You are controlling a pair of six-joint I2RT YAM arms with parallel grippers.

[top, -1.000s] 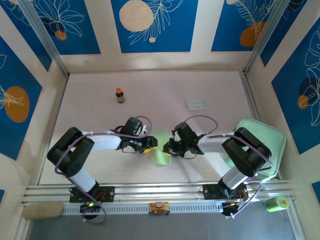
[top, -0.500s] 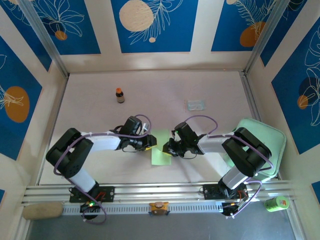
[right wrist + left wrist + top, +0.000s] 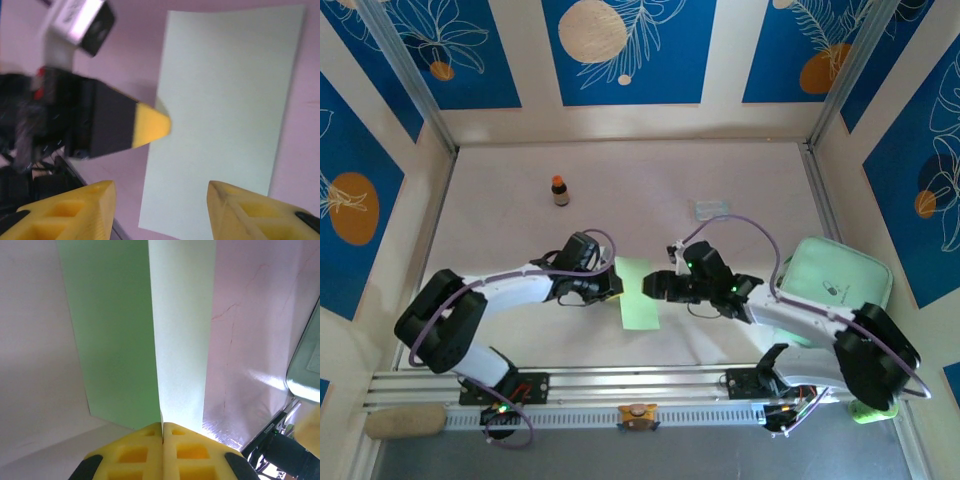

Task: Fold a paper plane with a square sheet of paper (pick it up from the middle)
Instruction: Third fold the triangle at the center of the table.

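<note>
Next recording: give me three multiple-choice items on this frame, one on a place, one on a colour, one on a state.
1. Where is the bottle?
A. far part of the table, left of centre
B. on top of the paper
C. held in a claw

2. The paper is:
A. white
B. pale green
C. orange

3. The left claw is:
A. wide open
B. shut on the paper's edge
C. gripping the bottle

Answers: 1 A, it stands apart from the paper; 2 B, green in every view; 3 B, its fingers meet with the paper between them.
</note>
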